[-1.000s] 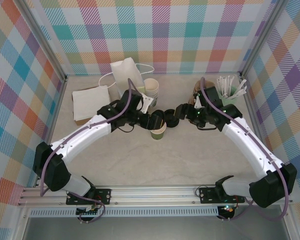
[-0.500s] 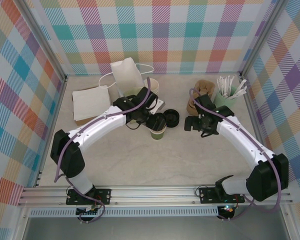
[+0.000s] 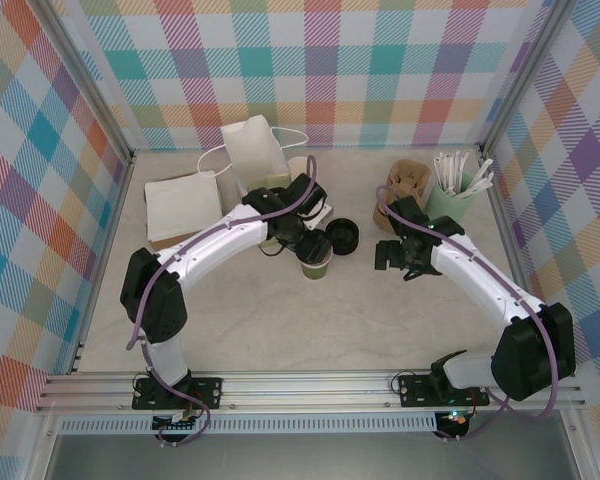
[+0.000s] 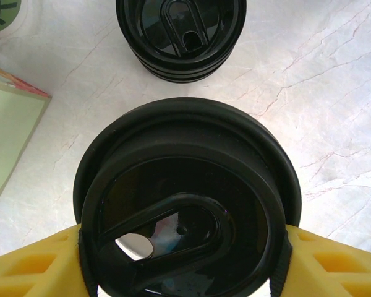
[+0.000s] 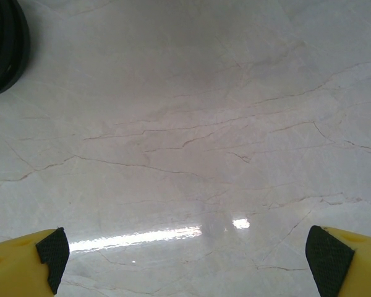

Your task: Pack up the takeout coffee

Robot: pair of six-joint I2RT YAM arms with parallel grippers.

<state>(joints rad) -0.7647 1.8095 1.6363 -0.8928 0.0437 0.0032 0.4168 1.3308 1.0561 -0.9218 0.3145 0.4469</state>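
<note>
The takeout coffee's small green cup (image 3: 318,265) stands mid-table. Its round black lid (image 4: 185,210) sits over its mouth, so the cup's body is hidden in the left wrist view. My left gripper (image 4: 185,263) is shut on that lid, a yellow finger (image 4: 31,266) pressed on each side of the rim. From above, the left gripper (image 3: 313,245) hangs right over the cup. My right gripper (image 5: 185,253) is open wide over bare marble, nothing between its fingers. It hovers to the right of the cup (image 3: 387,256).
A stack of spare black lids (image 3: 342,236) sits just right of the cup. At the back stand a white paper bag (image 3: 252,150) and stacked paper cups (image 3: 302,168). A flat paper stack (image 3: 182,207) lies left. A brown cup carrier and a mint cup of sticks (image 3: 458,192) are back right.
My right gripper has opened and pulled back to the right, away from the lid stack. The left arm's elbow has swung in while its gripper stayed over the cup with the lid.
</note>
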